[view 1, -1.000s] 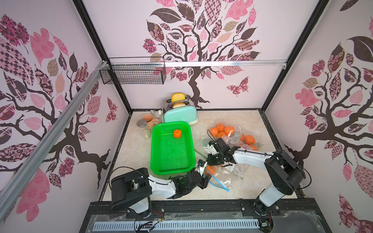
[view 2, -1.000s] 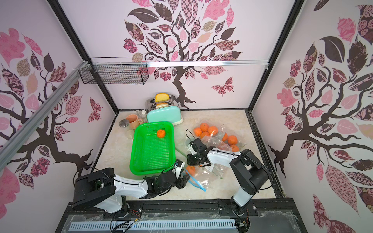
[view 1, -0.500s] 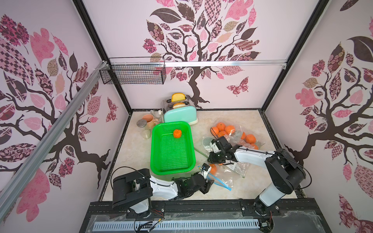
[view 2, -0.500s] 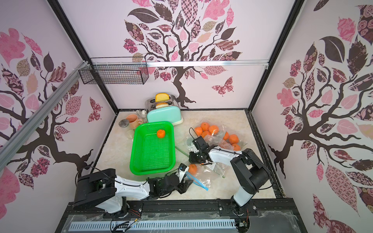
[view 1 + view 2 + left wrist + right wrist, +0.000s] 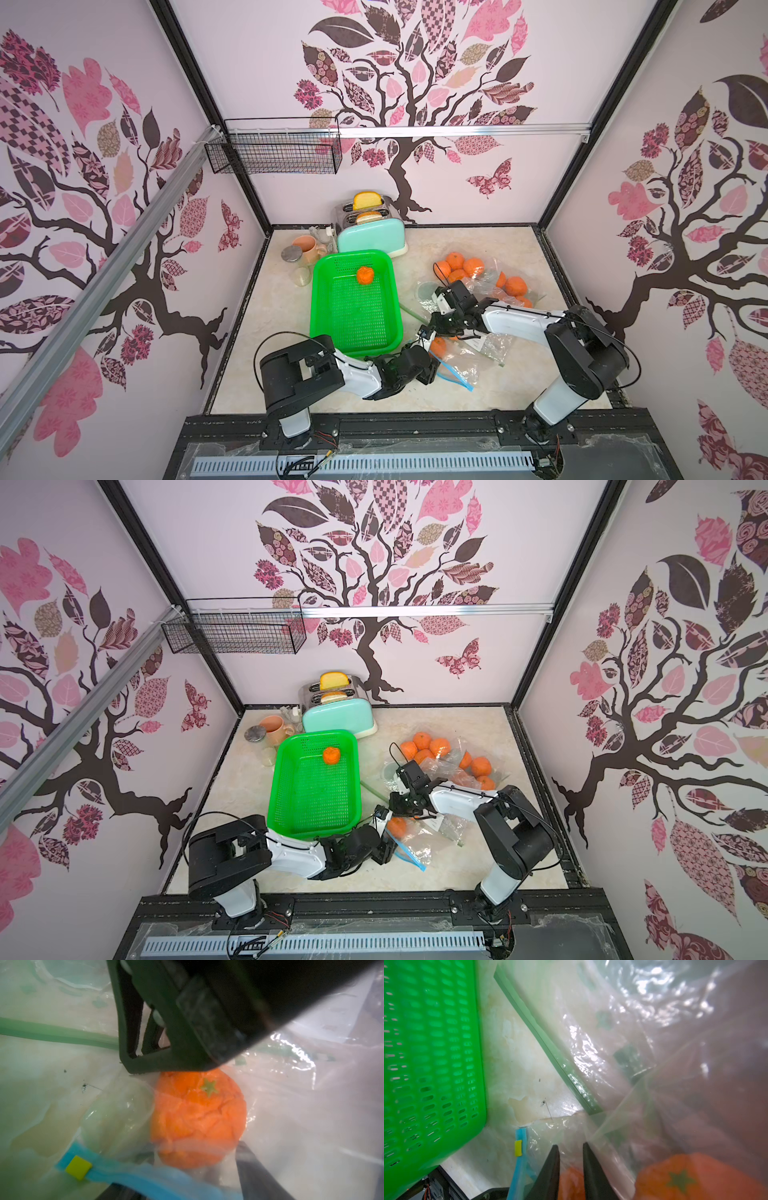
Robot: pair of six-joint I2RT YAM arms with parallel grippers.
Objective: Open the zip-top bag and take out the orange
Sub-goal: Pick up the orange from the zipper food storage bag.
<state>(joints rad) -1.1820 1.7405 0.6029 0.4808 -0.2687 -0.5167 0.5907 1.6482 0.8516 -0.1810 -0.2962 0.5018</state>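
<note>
The round orange fruit (image 5: 197, 1118) lies inside the clear zip-top plastic bag (image 5: 467, 359), between my left end effector's (image 5: 178, 1165) released jaws. I cannot tell whether the right end effector (image 5: 570, 1145) grips film. I'd close gently, then withdraw slowly.

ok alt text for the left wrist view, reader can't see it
An orange with a green star-shaped stem cap fills the middle, lying in the clear film of a zip-top bag. The right gripper sits at its far edge, and the bag's blue zip strip with a yellow slider crosses the foreground.
</note>
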